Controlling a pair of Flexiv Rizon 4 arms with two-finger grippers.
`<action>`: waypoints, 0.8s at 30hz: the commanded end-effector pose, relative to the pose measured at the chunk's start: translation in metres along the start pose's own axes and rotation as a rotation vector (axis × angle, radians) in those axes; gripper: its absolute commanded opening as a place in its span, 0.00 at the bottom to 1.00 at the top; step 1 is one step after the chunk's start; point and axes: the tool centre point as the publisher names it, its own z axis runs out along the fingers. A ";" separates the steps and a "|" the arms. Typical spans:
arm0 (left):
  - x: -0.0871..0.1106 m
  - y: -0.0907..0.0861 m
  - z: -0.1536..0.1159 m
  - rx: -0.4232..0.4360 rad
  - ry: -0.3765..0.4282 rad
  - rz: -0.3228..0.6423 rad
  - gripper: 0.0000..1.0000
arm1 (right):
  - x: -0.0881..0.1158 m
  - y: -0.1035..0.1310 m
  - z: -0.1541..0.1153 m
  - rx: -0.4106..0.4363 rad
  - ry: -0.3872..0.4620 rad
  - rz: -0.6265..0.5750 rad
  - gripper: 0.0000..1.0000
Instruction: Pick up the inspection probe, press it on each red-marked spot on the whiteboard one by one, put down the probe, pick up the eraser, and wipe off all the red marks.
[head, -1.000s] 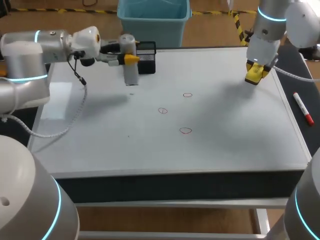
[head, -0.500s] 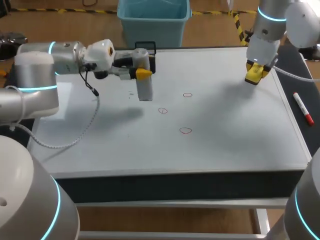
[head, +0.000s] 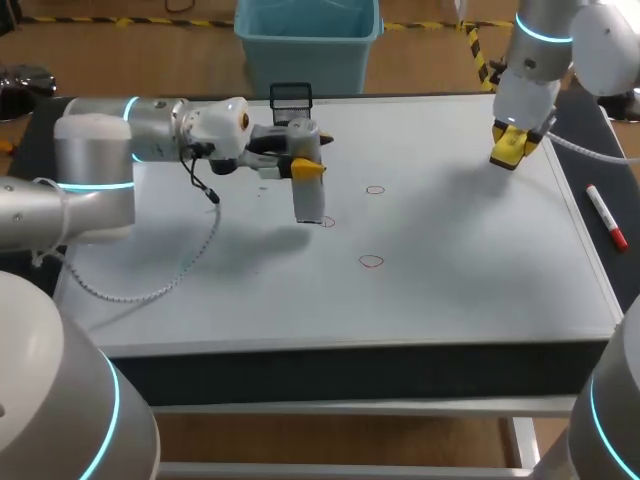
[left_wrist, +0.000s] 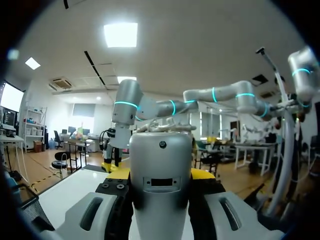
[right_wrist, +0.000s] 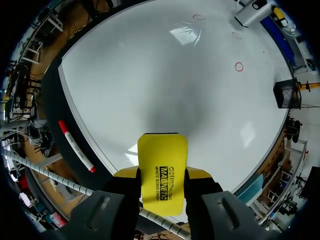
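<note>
L arm comes in from the left and reaches past mid-board. L end effector (head: 306, 166) is clamped on the probe (head: 309, 197), a grey cylinder. The wrist view shows one yellow-tipped finger pressed on each side of it. Probe hangs roughly upright below the fingers. Its lower end is still above the whiteboard (head: 200, 270), in line with the middle mark (head: 326, 221) and partly covering it. The tip does not touch the surface.

There are 3 red marks on the board, all small open rings, well apart from each other. The far mark (head: 375, 189) is beyond the probe tip and to its R. The near mark (head: 371, 261) is closer to the front edge. None is wiped.

R arm is at the board's far R corner. R end effector (head: 512, 150) is clamped on the eraser (right_wrist: 162, 170), a yellow block gripped from both sides and sticking out ahead of the fingers. It hovers over the board near the R edge, w/ a soft shadow on the surface ahead of it. It is well apart from all 3 marks and from the probe.

A marker (head: 606, 216), white body w/ red cap, lies just off the board's R edge, roughly parallel to it. A black mesh basket (head: 291, 97) sits at the board's far edge, behind the L end effector.
</note>
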 end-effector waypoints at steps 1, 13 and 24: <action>-0.004 0.006 0.006 0.013 0.020 -0.001 0.00 | 0.001 0.000 -0.001 0.001 0.003 -0.002 0.00; -0.007 0.022 0.013 -0.001 0.028 -0.016 0.00 | 0.001 0.000 -0.001 0.001 0.003 -0.002 0.00; -0.014 0.033 0.008 -0.001 0.023 -0.010 0.00 | 0.001 0.000 -0.001 0.001 0.003 -0.002 0.00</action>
